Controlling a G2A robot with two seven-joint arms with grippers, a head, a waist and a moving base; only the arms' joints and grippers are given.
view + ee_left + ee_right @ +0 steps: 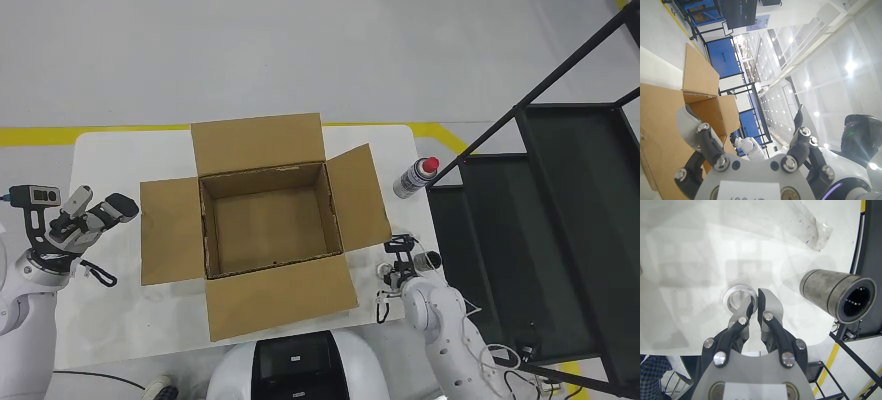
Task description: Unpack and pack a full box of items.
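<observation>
right claw (755, 303) is clamped on the wall of a small metal ring (727, 299), one finger inside it and one outside, down on the white counter (696, 247). metal cylinder (825, 289) lies just beside that claw, not touching. left claw (742, 111) is spread wide holding nothing, open cardboard box (702, 79) right next to it.

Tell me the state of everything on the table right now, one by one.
cardboard box: open, four flaps spread, empty
spray can: red cap on
linear bearing: lying on its side, untouched
metal ring: pinched at its rim by the right gripper
left gripper: jaws open, empty
</observation>
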